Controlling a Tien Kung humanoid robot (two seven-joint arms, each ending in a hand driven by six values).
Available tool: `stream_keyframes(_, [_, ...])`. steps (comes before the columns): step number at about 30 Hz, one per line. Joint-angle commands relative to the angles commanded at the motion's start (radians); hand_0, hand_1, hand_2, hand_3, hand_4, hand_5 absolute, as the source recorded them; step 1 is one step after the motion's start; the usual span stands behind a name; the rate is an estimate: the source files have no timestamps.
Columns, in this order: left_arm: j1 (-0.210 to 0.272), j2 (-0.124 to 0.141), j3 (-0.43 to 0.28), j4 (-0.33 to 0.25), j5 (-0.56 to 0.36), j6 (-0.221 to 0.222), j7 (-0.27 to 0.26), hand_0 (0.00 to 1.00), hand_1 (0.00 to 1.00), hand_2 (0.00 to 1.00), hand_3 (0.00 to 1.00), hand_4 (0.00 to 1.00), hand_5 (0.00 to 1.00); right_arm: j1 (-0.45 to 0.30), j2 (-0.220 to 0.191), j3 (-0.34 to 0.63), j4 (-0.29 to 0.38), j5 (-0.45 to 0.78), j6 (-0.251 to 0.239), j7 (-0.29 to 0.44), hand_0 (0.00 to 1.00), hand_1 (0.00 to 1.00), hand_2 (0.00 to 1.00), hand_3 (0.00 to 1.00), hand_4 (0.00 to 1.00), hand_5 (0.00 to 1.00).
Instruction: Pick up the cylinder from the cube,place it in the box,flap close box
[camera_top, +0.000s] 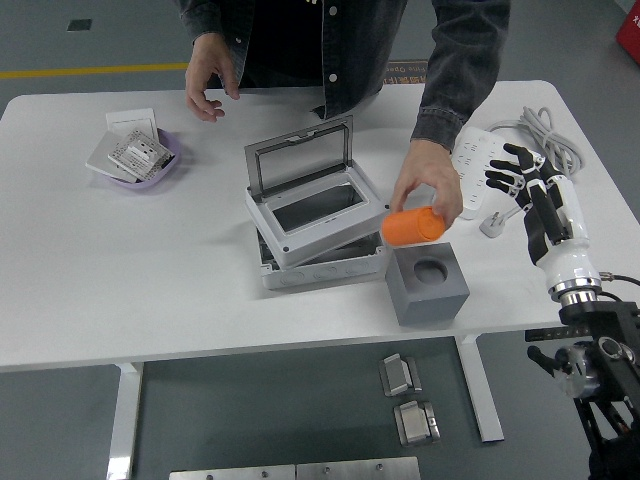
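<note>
The white bench (150, 290) stands on a grey floor, with a yellow line (95, 71) painted across it at the far left and some metal blocks (405, 395) lying under the near edge. A person in a dark denim jacket (330, 40) stands at the far side.

The right robot hand (525, 185) hangs over the bench's right end, fingers spread and loose, holding nothing; it sits just beside the white power strip (475, 165), whose cable (545, 128) coils behind it. Whether a fingertip touches the strip I can't quite make out from here.

The person's hand (428, 185) grips the orange cylinder (414, 226) on its side, just above the grey cube (428, 283) and a little behind the round socket in its top. The cylinder is neither in the cube nor in the box. The person's other hand (208, 82) hovers near the bench's far edge, away from everything.

The grey box (318, 240) sits mid-bench, just left of the cube. Its clear-windowed lid (300, 155) stands open, and its upper frame looks tilted askew on the base. The dark opening looks empty.

At the far left a purple bowl (160, 170) holds white switch plates (128, 150) stacked at angles.
</note>
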Motion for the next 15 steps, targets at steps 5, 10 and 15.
stream_keyframes(5, [-0.002, -0.001, 0.001, 0.0, 0.0, 0.0, -0.001, 0.648, 0.645, 0.517, 0.663, 0.698, 0.345, 0.0, 0.0, 0.003, -0.001, 0.0, -0.002, 0.001, 0.648, 0.593, 0.6, 0.666, 0.812, 0.669])
stream_keyframes(10, [-0.001, -0.004, 0.003, 0.0, -0.002, -0.001, 0.0, 0.648, 0.645, 0.517, 0.663, 0.698, 0.345, -0.003, 0.001, 0.003, -0.004, -0.001, -0.004, 0.004, 0.649, 0.595, 0.603, 0.666, 0.811, 0.669])
stream_keyframes(15, [0.0, -0.005, 0.004, 0.0, -0.002, 0.0, 0.001, 0.648, 0.645, 0.517, 0.663, 0.699, 0.346, -0.008, 0.005, -0.002, -0.009, -0.007, -0.009, 0.02, 0.647, 0.595, 0.603, 0.667, 0.81, 0.664])
